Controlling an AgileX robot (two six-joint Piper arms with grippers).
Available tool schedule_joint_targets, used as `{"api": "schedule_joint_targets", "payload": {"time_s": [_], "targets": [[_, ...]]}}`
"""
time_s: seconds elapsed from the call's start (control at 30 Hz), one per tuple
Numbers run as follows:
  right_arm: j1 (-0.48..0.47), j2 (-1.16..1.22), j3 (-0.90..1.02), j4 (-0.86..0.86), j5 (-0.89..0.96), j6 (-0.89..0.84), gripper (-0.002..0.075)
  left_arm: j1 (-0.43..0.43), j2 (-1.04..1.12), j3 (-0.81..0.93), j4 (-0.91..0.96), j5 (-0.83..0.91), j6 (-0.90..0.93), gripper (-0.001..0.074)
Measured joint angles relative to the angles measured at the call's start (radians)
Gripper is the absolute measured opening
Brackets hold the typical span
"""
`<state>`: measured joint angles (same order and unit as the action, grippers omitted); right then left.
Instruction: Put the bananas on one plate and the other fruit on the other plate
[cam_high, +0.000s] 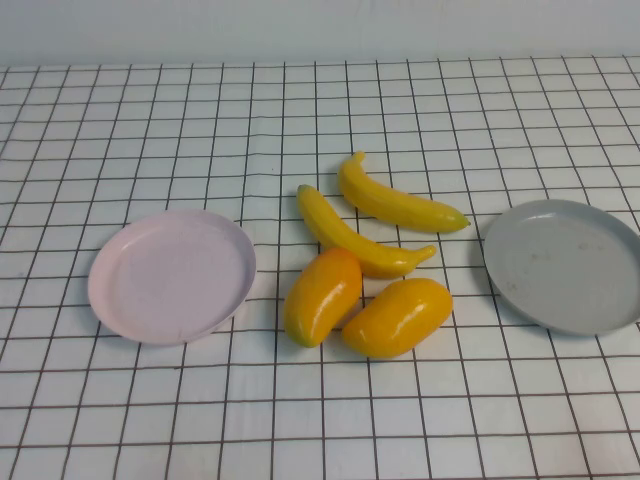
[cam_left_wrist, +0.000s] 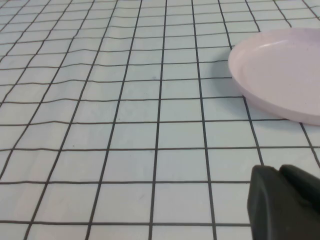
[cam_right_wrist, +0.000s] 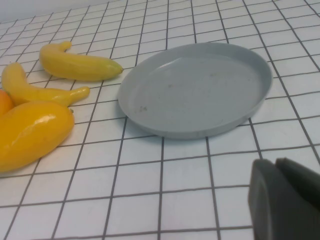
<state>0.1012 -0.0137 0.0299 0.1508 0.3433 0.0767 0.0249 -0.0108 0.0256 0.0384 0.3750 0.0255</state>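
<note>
bright, even, diffuse light – faint soft shadows under the fruit and plates; small glare spots on the mangoes (cam_high: 362, 305); wrist views slightly soft.

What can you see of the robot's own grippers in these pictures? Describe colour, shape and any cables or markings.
Very little shows. The left gripper appears in its wrist view as a dark grey, matte, rounded block in the corner. The right gripper looks the same in its own view: dark, smooth, rounded edges. No cables or markings show. Neither arm appears in the high view.
</note>
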Motion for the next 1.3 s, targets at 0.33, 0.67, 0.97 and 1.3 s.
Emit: {"api": "schedule_joint_targets", "payload": {"time_s": [0.33,0.67,0.97,1.3], "targets": [[0.0,0.0,0.0,0.0,0.0,0.0,-0.0018,0.0,0.0,0.0,0.0,0.0,0.0,-0.0004],[0.0,0.0,0.0,0.0,0.0,0.0,-0.0018,0.0,0.0,0.0,0.0,0.0,0.0,-0.0004],[0.0,0.0,0.0,0.0,0.0,0.0,-0.0018,0.0,0.0,0.0,0.001,0.0,0.0,-0.0004],[0.0,0.0,0.0,0.0,0.0,0.0,-0.0018,0.0,0.0,0.0,0.061,0.0,0.0,-0.0004]]}}
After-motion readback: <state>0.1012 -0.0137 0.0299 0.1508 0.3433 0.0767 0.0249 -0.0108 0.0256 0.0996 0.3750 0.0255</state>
